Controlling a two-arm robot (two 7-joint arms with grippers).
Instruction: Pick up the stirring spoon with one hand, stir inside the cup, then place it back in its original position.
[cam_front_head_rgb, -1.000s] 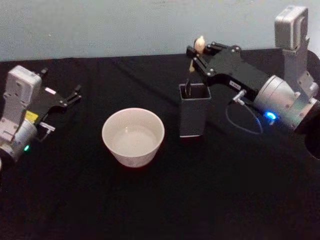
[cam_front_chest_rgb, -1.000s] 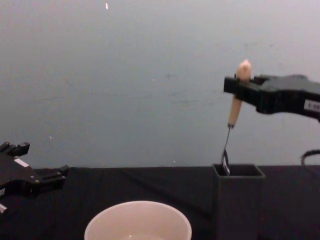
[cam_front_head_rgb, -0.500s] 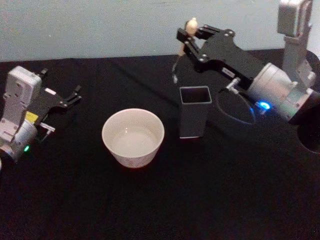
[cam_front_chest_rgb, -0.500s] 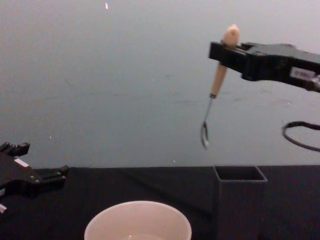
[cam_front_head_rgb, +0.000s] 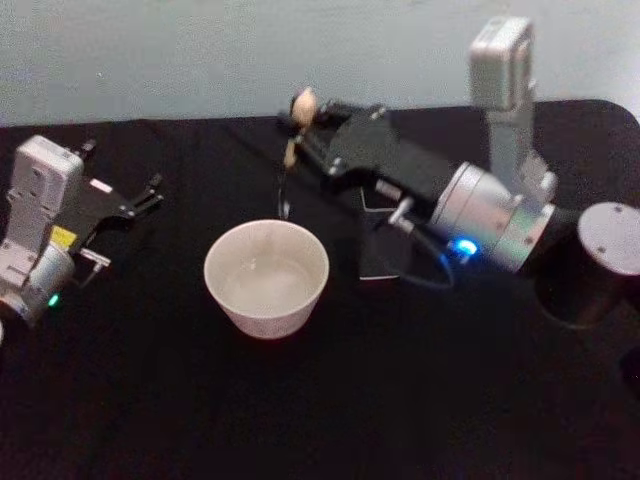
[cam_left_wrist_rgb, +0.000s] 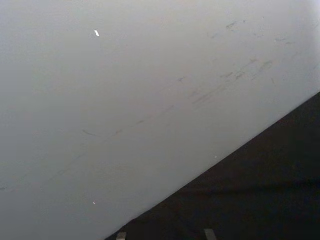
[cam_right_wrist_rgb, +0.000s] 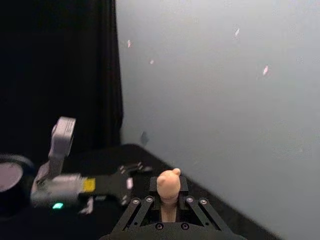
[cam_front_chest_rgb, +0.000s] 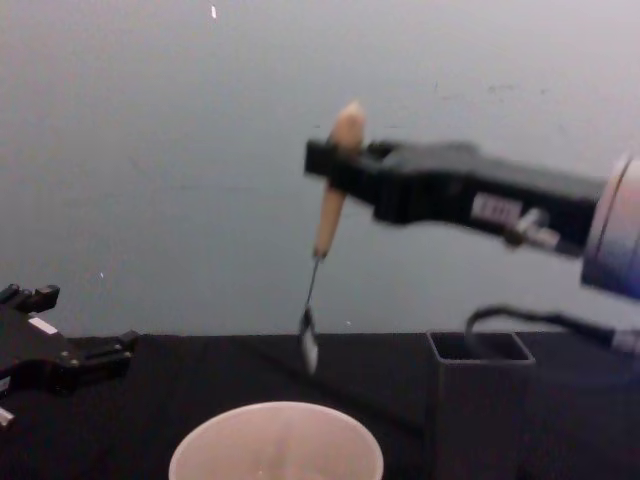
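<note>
Black-covered table (cam_front_head_rgb: 300, 420), cream-white cup (cam_front_head_rgb: 266, 275) standing on it, dark grey holder (cam_front_chest_rgb: 480, 405) upright near the cup

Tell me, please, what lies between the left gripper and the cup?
Only bare black table, as the head view shows; the left gripper and the cup stand apart.

The right gripper (cam_front_head_rgb: 298, 122) is hovering raised, arm stretched forward and leftward, fingers pinching a spoon (cam_front_chest_rgb: 329, 212). The left gripper (cam_front_head_rgb: 148, 195) is resting low on the left, fingers apart.
</note>
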